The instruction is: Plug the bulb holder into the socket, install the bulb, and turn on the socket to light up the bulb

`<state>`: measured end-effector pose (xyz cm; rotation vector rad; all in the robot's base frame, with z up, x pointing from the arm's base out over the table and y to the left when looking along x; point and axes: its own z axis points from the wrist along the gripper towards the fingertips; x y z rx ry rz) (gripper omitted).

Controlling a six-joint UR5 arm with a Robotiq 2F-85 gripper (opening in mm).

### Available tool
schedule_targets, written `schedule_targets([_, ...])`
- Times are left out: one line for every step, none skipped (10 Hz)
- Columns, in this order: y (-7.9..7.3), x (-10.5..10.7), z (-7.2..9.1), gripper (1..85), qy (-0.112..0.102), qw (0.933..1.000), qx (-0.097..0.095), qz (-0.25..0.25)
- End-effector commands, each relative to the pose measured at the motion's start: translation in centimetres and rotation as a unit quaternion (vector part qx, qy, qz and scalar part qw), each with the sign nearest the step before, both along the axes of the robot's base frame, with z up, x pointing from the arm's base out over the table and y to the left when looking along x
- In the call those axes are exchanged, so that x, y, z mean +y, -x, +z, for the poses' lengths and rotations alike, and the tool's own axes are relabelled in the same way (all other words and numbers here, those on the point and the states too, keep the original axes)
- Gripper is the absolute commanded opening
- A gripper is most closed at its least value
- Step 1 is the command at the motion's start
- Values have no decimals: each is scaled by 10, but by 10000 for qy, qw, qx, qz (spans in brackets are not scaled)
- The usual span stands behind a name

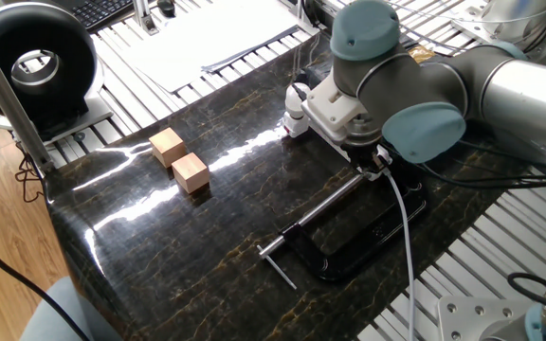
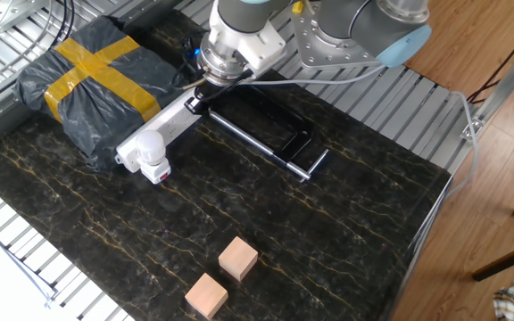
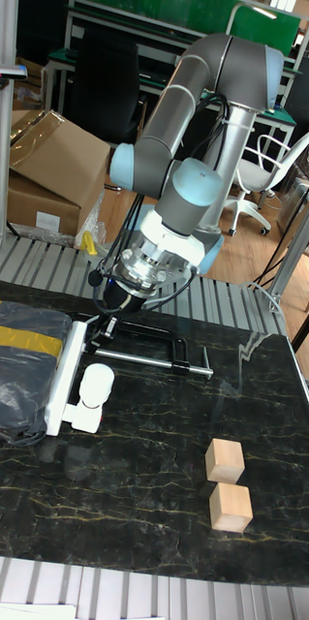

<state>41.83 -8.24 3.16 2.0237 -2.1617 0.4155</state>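
The socket (image 2: 172,120) is a long white strip lying beside a taped bag, also seen as socket (image 3: 62,373). At its near end the bulb holder (image 2: 159,171) is plugged in, with the bulb (image 2: 151,148) standing upright in it. The same bulb (image 3: 96,383) and bulb (image 1: 295,117) show in the other views. My gripper (image 2: 196,101) points down at the far part of the strip, its dark fingers together and holding nothing. The gripper (image 3: 102,329) hangs just over the strip's far end. In one fixed view the wrist hides the fingertips.
A black clamp (image 2: 275,134) with a steel bar lies right of the strip, close to my fingers. Two wooden cubes (image 2: 237,259) (image 2: 205,295) sit near the front edge. A grey bag with yellow tape (image 2: 92,76) lies against the strip's other side.
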Motion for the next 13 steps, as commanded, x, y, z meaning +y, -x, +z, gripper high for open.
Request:
schedule_targets([3, -4, -2, 13, -14, 10000, 51, -29])
schedule_targets([2, -2, -1, 13, -7, 10000, 51, -29])
schedule_targets([1, -1, 0, 13, 17, 10000, 39, -17])
schedule_targets([0, -1, 0, 13, 17, 10000, 24, -13])
schedule_targets([-1, -2, 0, 13, 25, 10000, 9, -8])
schedule_targets([-1, -3, -1, 13, 40, 10000, 24, -13])
schedule_targets([2, -2, -2, 13, 40, 10000, 46, -20])
schedule_targets([7, -2, -3, 13, 55, 9999, 104, -39])
schedule_targets([9, -4, -4, 13, 96, 9998, 145, -12])
schedule_targets([9, -6, -4, 13, 130, 9997, 181, 24])
schedule_targets([10, -7, -5, 13, 136, 9997, 179, -8])
schedule_targets([10, -7, -4, 13, 135, 9997, 191, -20])
schedule_targets([9, -8, -3, 13, 143, 9997, 184, -18])
